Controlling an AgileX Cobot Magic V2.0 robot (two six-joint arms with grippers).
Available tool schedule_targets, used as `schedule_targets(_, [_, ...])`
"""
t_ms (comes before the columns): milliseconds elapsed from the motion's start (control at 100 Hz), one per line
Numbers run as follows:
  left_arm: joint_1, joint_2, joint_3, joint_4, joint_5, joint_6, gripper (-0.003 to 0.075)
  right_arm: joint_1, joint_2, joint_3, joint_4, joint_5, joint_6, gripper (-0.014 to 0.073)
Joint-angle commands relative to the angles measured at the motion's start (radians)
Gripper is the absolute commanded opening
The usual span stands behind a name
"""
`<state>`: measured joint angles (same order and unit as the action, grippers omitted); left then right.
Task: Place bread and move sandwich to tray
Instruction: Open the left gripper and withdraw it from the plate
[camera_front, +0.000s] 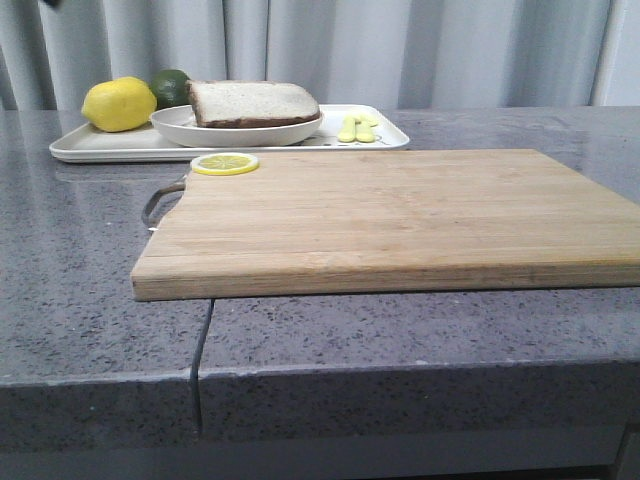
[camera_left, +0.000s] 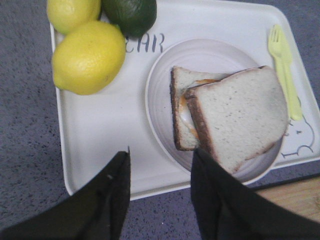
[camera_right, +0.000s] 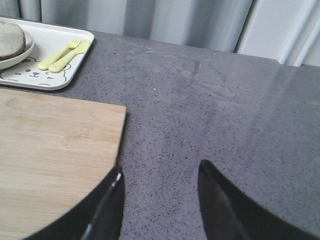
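On the tray (camera_left: 100, 130), the sandwich (camera_left: 235, 115) sits on its plate (camera_left: 160, 95). Left gripper (camera_left: 160, 172) is partly open, empty. Right gripper (camera_right: 160, 187) too. Lift away slowly; don't bump it.

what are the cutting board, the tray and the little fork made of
Cutting board: wood, likely bamboo, matte, with visible grain strips. Tray: smooth white, probably plastic or melamine, with printed cartoon. Fork: pale yellow, looks like matte plastic.

The tray (camera_left: 100, 135) bears partly hidden lettering reading "EAR".
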<state>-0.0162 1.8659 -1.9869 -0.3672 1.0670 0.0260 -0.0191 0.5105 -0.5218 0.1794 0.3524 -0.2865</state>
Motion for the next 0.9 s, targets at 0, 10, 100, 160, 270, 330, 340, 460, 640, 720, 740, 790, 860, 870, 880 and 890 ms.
schedule_targets(0, [-0.005, -0.140, -0.034, 0.002, -0.023, 0.022, 0.0273, -0.004, 0.000, -0.025, -0.006, -0.074, -0.002, 0.0361])
schedule_targets(10, [-0.005, -0.146, -0.032, 0.001, -0.025, 0.023, 0.0273, -0.004, 0.000, -0.025, -0.006, -0.074, -0.002, 0.0361])
schedule_targets(100, [-0.005, -0.232, -0.022, 0.004, -0.032, 0.042, 0.0273, -0.004, 0.000, -0.025, -0.006, -0.074, -0.002, 0.0361])
schedule_targets(160, [-0.005, -0.292, -0.008, 0.004, -0.036, 0.046, 0.0273, -0.004, 0.000, -0.025, -0.006, -0.074, -0.002, 0.0361])
schedule_targets(270, [-0.006, -0.406, 0.060, 0.004, -0.062, 0.071, 0.0273, -0.004, 0.000, -0.025, -0.006, -0.074, -0.002, 0.0361])
schedule_targets(330, [-0.011, -0.470, 0.128, 0.006, -0.093, 0.074, 0.0273, -0.004, 0.000, -0.025, -0.006, -0.074, -0.002, 0.0361])
schedule_targets(340, [-0.013, -0.486, 0.138, 0.006, -0.103, 0.079, 0.0273, -0.004, 0.000, -0.025, -0.006, -0.074, -0.002, 0.0361])
schedule_targets(460, [-0.027, -0.639, 0.333, 0.006, -0.218, 0.095, 0.0273, -0.004, 0.000, -0.025, -0.006, -0.073, -0.002, 0.0361])
schedule_targets(640, [-0.047, -0.888, 0.723, 0.000, -0.442, 0.096, 0.0273, -0.004, 0.000, -0.025, -0.006, -0.074, -0.002, 0.0361])
schedule_targets(720, [-0.052, -1.000, 0.886, 0.000, -0.536, 0.096, 0.0273, -0.004, 0.000, -0.025, -0.006, -0.074, -0.002, 0.0361])
schedule_targets(740, [-0.052, -1.029, 0.928, 0.000, -0.558, 0.096, 0.0273, -0.004, 0.000, -0.025, -0.006, -0.074, -0.002, 0.0361])
schedule_targets(790, [-0.052, -1.092, 1.022, 0.000, -0.607, 0.096, 0.0273, -0.004, 0.000, -0.025, -0.006, -0.074, -0.002, 0.0361])
schedule_targets(860, [-0.052, -1.181, 1.148, 0.000, -0.673, 0.096, 0.0273, -0.004, 0.000, -0.025, -0.006, -0.073, -0.002, 0.0361])
schedule_targets(870, [-0.052, -1.189, 1.172, 0.000, -0.685, 0.096, 0.0273, -0.004, 0.000, -0.025, -0.006, -0.073, -0.002, 0.0361])
schedule_targets(880, [-0.052, -1.207, 1.184, 0.000, -0.691, 0.096, 0.0273, -0.004, 0.000, -0.025, -0.006, -0.073, -0.002, 0.0361])
schedule_targets(890, [-0.052, -1.215, 1.207, 0.000, -0.697, 0.096, 0.0273, -0.004, 0.000, -0.025, -0.006, -0.073, -0.002, 0.0361])
